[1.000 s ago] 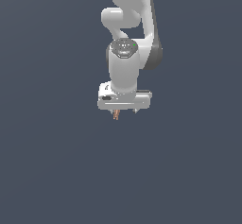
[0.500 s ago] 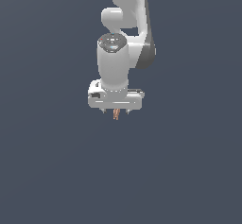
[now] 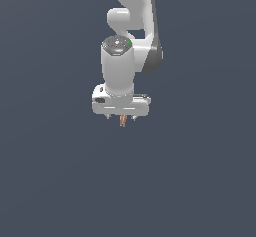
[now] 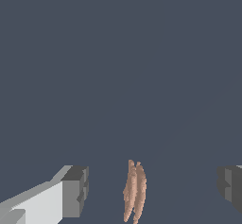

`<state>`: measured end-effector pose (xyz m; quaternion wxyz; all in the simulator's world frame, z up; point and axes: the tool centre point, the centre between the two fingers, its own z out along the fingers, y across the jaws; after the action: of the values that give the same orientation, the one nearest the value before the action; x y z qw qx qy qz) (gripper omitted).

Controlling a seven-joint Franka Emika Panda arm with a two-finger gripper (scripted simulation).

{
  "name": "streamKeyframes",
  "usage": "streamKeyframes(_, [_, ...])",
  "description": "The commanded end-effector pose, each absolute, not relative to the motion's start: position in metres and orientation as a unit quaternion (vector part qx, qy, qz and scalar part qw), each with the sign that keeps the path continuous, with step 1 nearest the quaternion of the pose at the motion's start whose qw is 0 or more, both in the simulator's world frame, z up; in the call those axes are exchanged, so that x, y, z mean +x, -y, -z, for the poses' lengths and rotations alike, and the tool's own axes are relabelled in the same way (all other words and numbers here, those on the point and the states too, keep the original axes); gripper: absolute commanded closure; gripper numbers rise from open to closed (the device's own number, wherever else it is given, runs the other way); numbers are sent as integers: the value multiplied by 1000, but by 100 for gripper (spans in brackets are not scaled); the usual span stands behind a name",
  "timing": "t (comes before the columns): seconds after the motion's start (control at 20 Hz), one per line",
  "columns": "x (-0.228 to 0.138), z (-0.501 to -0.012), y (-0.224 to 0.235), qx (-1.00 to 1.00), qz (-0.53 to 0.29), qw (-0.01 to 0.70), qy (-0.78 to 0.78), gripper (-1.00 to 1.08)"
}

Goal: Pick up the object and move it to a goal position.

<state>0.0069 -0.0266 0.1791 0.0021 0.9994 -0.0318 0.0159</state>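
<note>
The fingers [image 4: 73, 192] stand spread wide, touching nothing. The object [image 4: 134, 192] sits between them, off-centre. Risk: uneven closure pushes the thin stick sideways and tips it, so the grasp fails.

The ground [image 3: 55, 181] is one flat, plain sheet of dark slate blue, even in tone from edge to edge in the exterior view. The wrist view shows the same shade. The one small thing I can set against it is the thin reddish-brown stick [image 3: 122, 121], roughly upright, near the middle of the exterior view. From here I cannot tell whether its lower end touches the ground or hangs above it.
</note>
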Motion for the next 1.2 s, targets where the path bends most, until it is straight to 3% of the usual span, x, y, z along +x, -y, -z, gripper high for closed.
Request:
streamKeyframes(0.0, [2, -173, 26, 999, -15, 2, 37, -92])
streamKeyframes(1.15, [-89, -92, 25, 993, 0, 0, 122, -92])
